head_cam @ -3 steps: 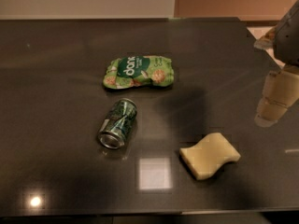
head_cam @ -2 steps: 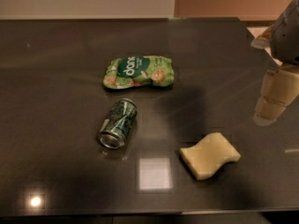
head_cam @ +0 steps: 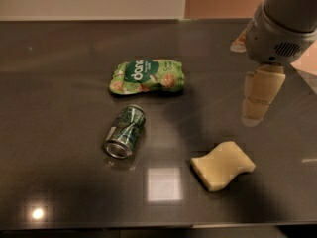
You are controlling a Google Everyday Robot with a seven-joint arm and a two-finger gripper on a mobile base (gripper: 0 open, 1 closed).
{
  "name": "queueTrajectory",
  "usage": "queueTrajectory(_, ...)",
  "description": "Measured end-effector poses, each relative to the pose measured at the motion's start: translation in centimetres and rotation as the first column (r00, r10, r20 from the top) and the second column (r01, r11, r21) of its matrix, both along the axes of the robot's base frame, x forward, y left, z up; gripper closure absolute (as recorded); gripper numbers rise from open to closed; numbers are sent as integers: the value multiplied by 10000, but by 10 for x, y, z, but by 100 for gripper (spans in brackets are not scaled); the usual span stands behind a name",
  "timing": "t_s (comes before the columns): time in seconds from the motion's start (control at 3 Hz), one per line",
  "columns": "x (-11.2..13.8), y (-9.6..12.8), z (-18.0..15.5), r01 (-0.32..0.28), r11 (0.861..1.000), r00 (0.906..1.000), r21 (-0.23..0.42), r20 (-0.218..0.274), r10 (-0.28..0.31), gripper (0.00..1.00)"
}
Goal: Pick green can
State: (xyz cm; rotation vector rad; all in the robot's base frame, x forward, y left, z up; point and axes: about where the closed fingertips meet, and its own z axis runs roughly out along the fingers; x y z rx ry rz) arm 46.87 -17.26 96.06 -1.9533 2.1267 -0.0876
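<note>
Gripper point(head_cam: 256, 114) shifted left, right side; green can point(head_cam: 125, 132) apart.

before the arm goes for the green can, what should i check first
1. Green can in plain view: ok. It lies on its side on the table, with its silver end toward the camera.
2. Can apart from the snack bag: ok. Bare table shows between them.
3. Sponge away from the can: ok. It lies to the can's right, nearer the camera, not touching it.
4. Gripper at the can: not ok. It hangs at the right side of the view, well away from the can.
5. Gripper lined up across the can's body: cannot tell.
</note>
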Motion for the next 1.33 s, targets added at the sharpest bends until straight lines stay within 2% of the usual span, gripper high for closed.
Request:
queueTrajectory(0.33,13,23,-11,-779,9970,9966,21,-268,779,0)
queueTrajectory(0.67,23,47,-23,-1608,9870,9855,70,-537,1609,0)
queueTrajectory(1.0,32,70,-37,-2518,9678,9645,-2,-823,2510,0)
queueTrajectory(1.33,36,88,-53,-3371,9414,9358,-105,-1135,3339,0)
